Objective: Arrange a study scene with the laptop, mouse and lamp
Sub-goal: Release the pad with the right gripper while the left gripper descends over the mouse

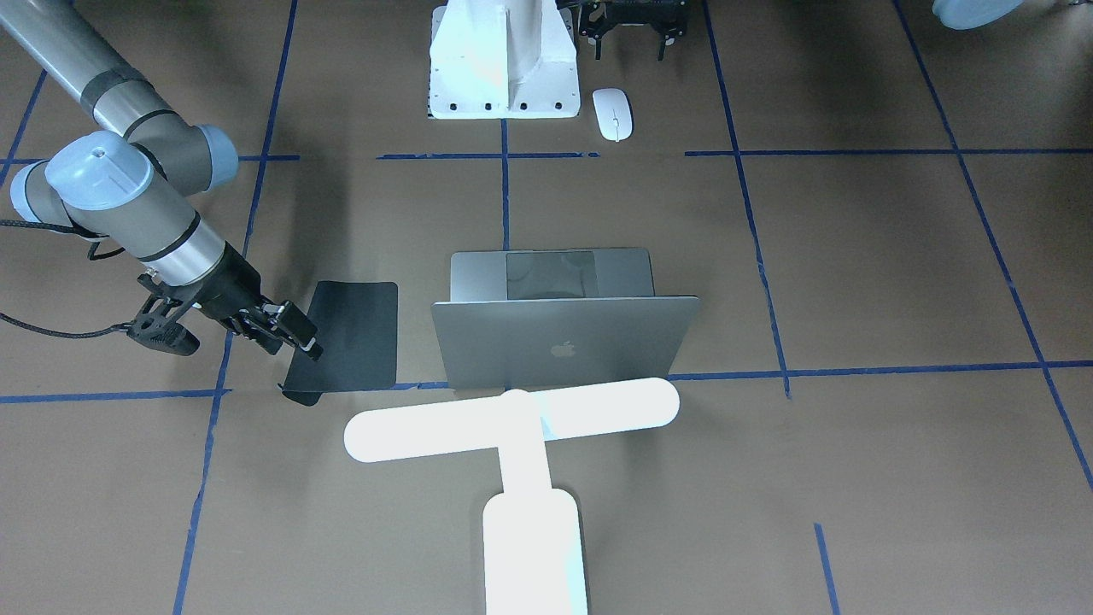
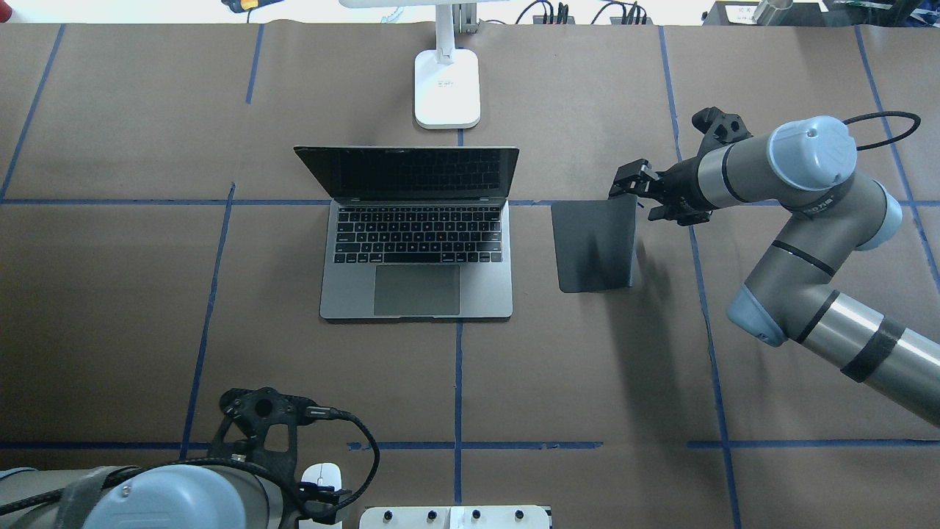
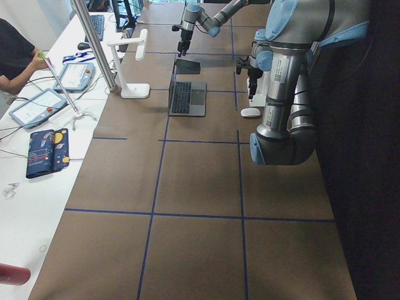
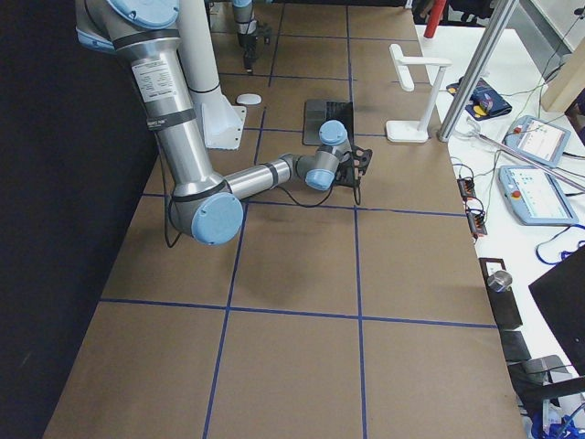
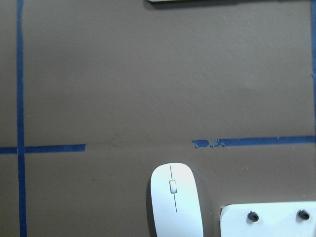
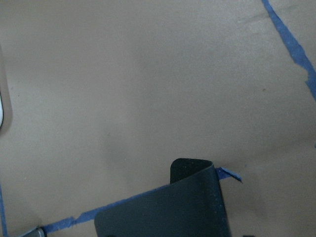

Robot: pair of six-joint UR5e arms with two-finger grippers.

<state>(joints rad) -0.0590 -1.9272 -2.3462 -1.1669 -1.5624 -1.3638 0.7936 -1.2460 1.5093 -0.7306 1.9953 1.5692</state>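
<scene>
– Lamp (image 1: 512,423) first, where does it stand?
– Beyond the back of the laptop (image 1: 564,342), lit, with its bar running along the open lid.
– And the mouse (image 1: 612,114)?
– Well apart from the laptop on the keyboard side, flat on the table just beside the white pedestal (image 1: 504,68). The left gripper (image 1: 629,43) hangs over it with its fingers apart, touching nothing.
– The other arm?
– The right gripper (image 1: 299,337) is opening just above the outer far corner of the black mat (image 1: 354,333) (that corner curls up off the table). The mat lies just beside the laptop, on the robot's right
</scene>
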